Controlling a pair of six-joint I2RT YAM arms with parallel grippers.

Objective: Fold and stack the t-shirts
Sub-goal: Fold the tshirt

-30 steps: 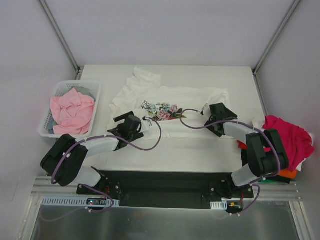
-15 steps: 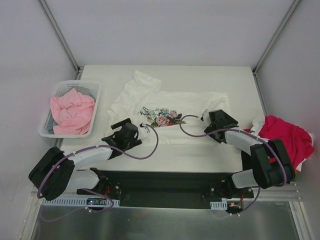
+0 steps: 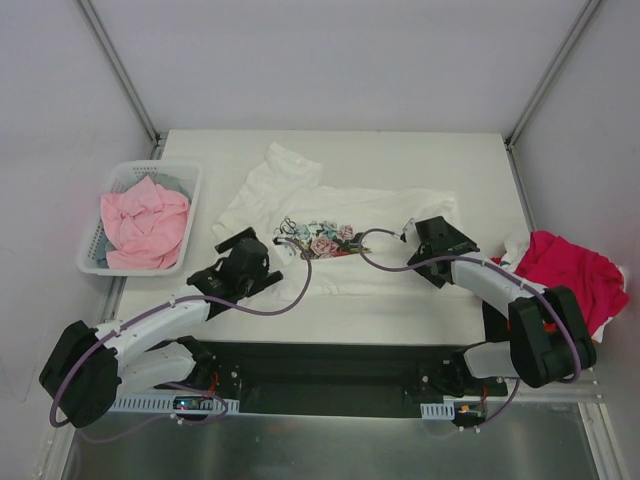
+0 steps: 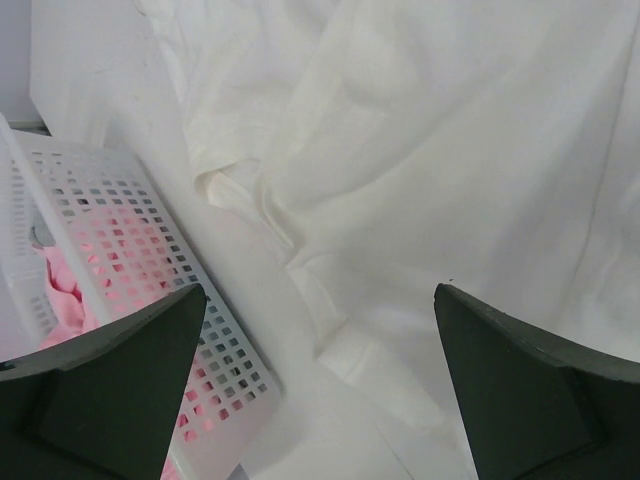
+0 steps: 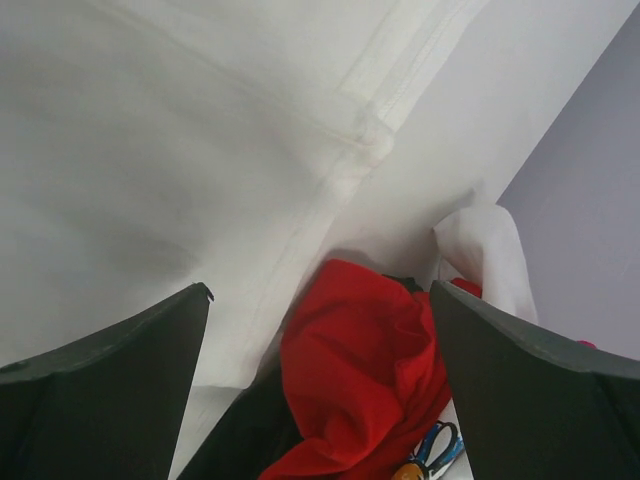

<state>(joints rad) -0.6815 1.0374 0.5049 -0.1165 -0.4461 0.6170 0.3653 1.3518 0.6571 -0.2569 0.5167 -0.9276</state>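
The white flower-print t-shirt (image 3: 340,225) lies spread, a little rumpled, on the middle of the table. My left gripper (image 3: 240,264) hovers at its near left edge, open and empty. In the left wrist view (image 4: 320,400) the shirt's sleeve and hem (image 4: 400,180) lie between the fingers. My right gripper (image 3: 438,240) is over the shirt's right edge, open and empty (image 5: 320,390). A pale pink t-shirt (image 3: 145,222) fills the basket. A magenta t-shirt (image 3: 568,268) tops a pile at the right, also in the right wrist view (image 5: 365,370), with dark cloth (image 5: 245,440) beneath.
The white lattice basket (image 3: 188,172) stands at the table's left edge, close to my left gripper (image 4: 130,230). A bit of orange cloth (image 3: 575,347) shows under the right pile. A small blue-and-orange item (image 5: 430,455) lies by the pile. Frame posts rise at the back corners.
The white shirt has slid a little towards the near edge. My left arm's elbow has swung down and left. Both grippers stay by the shirt's near corners.
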